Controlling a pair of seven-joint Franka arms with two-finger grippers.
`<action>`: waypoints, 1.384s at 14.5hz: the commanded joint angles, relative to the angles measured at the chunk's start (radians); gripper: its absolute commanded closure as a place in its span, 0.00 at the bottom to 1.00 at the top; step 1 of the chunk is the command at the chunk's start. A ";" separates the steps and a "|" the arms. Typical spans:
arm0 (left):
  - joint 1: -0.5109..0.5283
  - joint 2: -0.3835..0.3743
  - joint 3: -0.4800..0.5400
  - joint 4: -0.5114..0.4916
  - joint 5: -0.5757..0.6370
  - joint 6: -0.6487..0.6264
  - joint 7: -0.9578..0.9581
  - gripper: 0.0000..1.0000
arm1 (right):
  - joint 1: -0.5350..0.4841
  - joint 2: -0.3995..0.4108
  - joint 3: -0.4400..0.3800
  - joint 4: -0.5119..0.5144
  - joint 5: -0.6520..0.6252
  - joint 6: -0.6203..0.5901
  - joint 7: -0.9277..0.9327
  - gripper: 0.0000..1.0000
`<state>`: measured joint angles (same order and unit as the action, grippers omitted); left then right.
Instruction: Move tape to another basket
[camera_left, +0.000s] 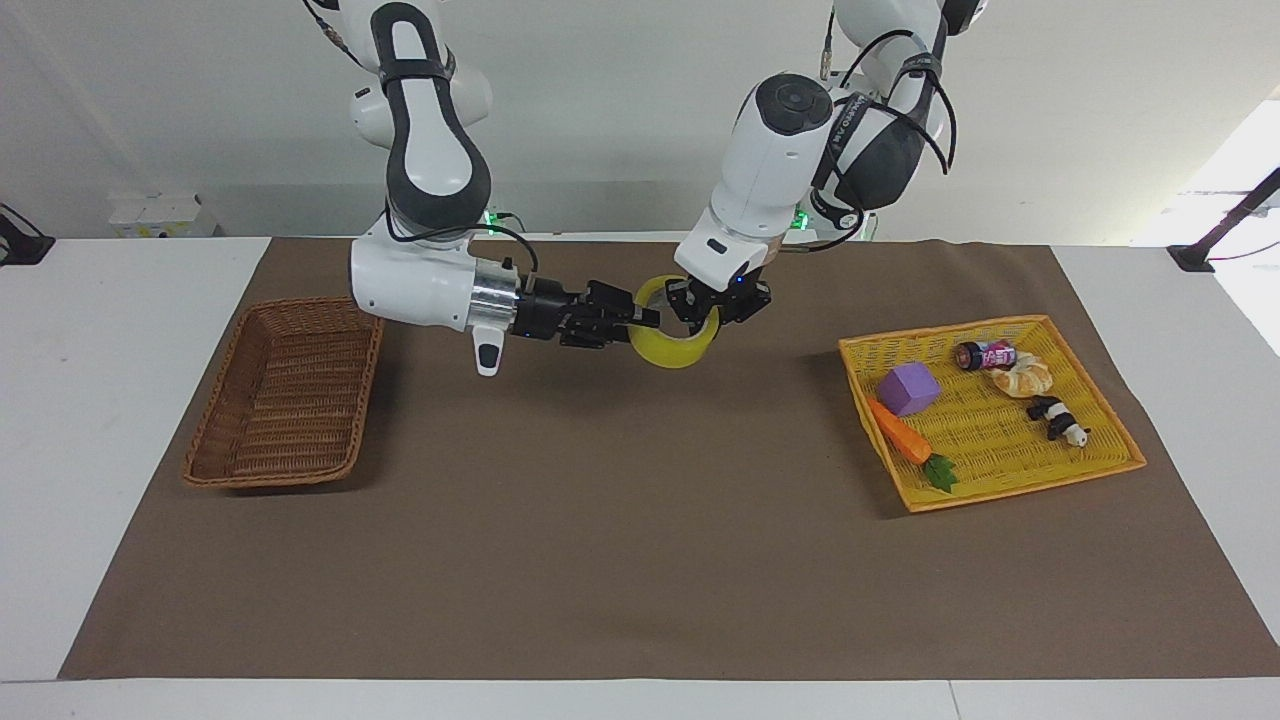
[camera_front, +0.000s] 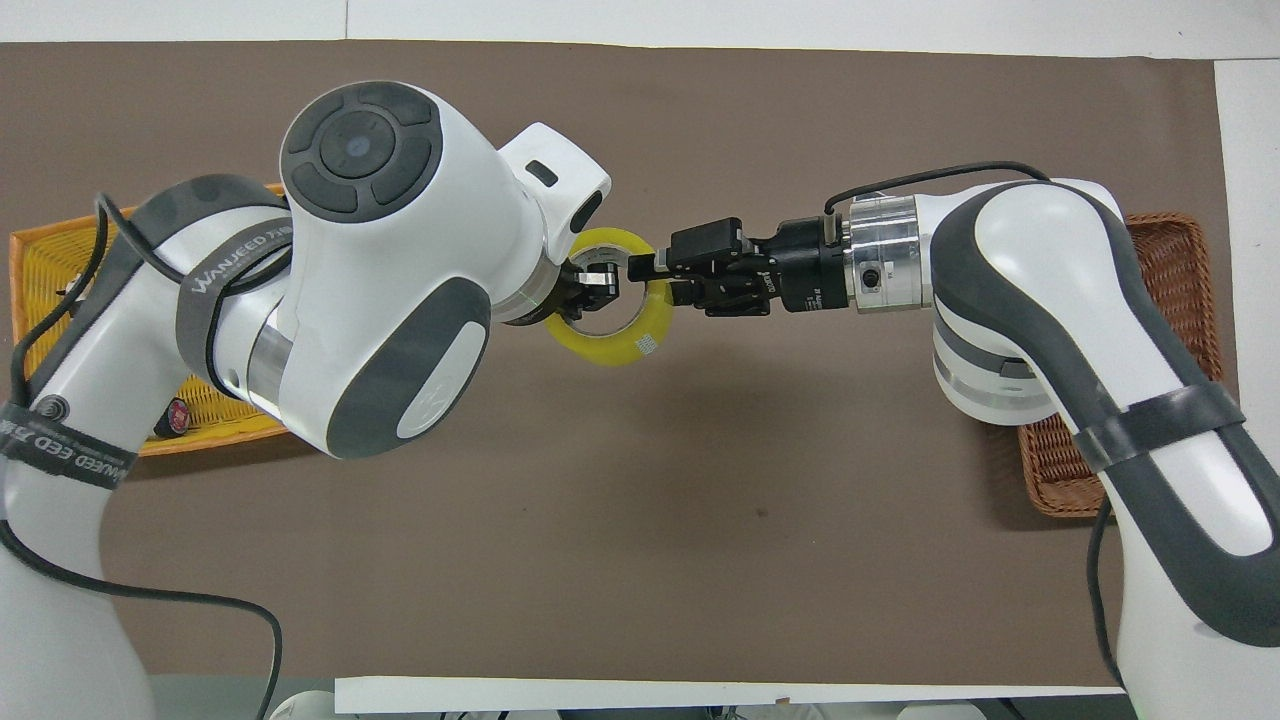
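Brown wicker basket (camera_left: 283, 392): at the right arm's end of the table, nothing in it; the goal, not yet reached.

Right gripper (camera_left: 645, 320): up over the mat's middle, fingers pinching the tape's rim.

Tape (camera_left: 676, 336): yellow roll, in the air between both grippers, over bare mat, well apart from either basket.

Left gripper (camera_left: 706, 305): fingers pinching the roll's wall, one inside the core.

Yellow basket (camera_left: 1005, 492): at the left arm's end; carrot (camera_left: 899, 431), purple block (camera_left: 908, 388), other small items remain.

Progress, as judged: tape lifted out, handover midway; release by the left, carry and drop remain.
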<state>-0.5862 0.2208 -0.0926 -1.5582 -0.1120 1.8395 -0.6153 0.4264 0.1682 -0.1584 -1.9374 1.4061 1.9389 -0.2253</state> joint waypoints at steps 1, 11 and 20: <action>-0.021 -0.034 0.013 -0.023 0.011 -0.014 -0.064 0.69 | -0.005 -0.021 -0.004 -0.018 -0.016 -0.011 0.007 1.00; 0.103 -0.103 0.111 0.055 0.055 -0.158 -0.059 0.02 | -0.297 -0.006 -0.010 0.054 -0.316 -0.245 -0.090 1.00; 0.463 -0.127 0.136 0.004 0.063 -0.178 0.209 0.01 | -0.833 0.039 -0.010 0.130 -0.722 -0.511 -0.483 1.00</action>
<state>-0.1337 0.1186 0.0479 -1.5208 -0.0582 1.6354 -0.4067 -0.3458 0.1815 -0.1843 -1.8359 0.7312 1.4747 -0.6283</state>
